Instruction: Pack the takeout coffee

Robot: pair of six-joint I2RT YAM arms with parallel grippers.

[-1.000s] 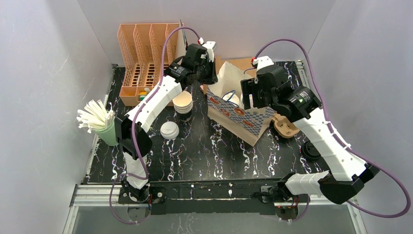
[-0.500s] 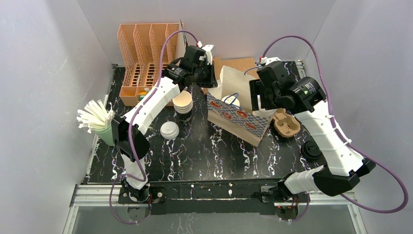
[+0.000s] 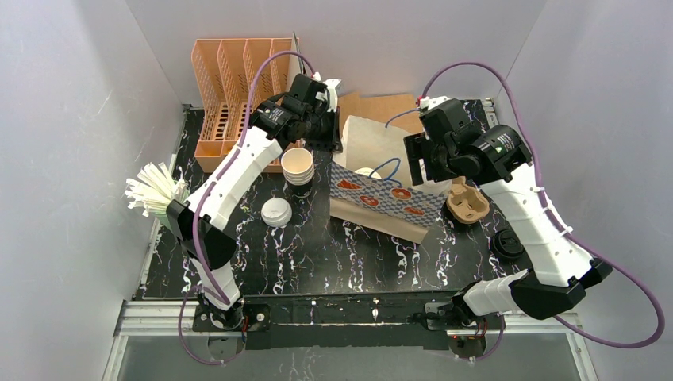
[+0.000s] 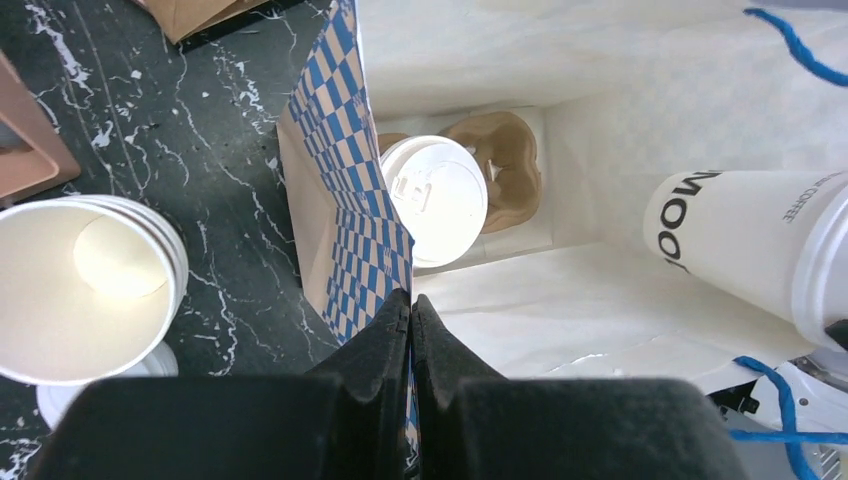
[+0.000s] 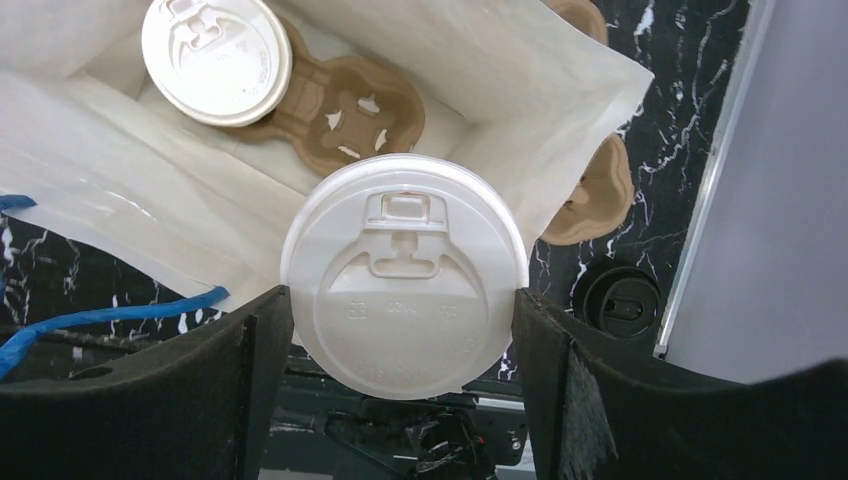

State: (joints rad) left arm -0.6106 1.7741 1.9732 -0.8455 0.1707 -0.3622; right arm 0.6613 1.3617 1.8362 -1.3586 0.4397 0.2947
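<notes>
Sitting on black marble worktop (image 3: 317, 246): checked paper bag (image 3: 381, 202), just past centre toward 1 o'clock, mouth gaping up.

Left tool (image 4: 410, 320) clamping flat on the bag's rim at its 9 o'clock side, holding the mouth wide. Right tool (image 5: 404, 350) gripping a lidded cup (image 5: 403, 275) by its sides, hanging it over the bag mouth at the 3 o'clock side, not yet down inside.

Lying on the bag floor: pulp tray (image 5: 350, 115), second lidded cup (image 5: 215, 60) sitting in its 10 o'clock socket, other socket bare and waiting.

Risks, judging from here:
- Lowering off-line, so the cup base is catching the socket edge or the bag wall, tipping and spilling.
- Bumping the seated cup on the way down, the two sockets being close together.
- Pinched rim slipping or tearing under the pull, the mouth folding shut onto the cup.
- Releasing too high, the lid popping.

Counting:
- Standing bags: one.
- Orange organizer (image 3: 230, 87): one, at 11 o'clock.
- Green straw cup (image 3: 176, 216): one, at 9 o'clock.
- Pulp trays: two, counting the spare tray (image 3: 467, 205) outside at the bag's 3 o'clock.
- Lidded cups: two.
- Stack of open cups (image 3: 298, 165): one; number within, cannot tell.
- Loose lids: two, white lid (image 3: 276, 212) and black lid (image 3: 506, 244).
</notes>
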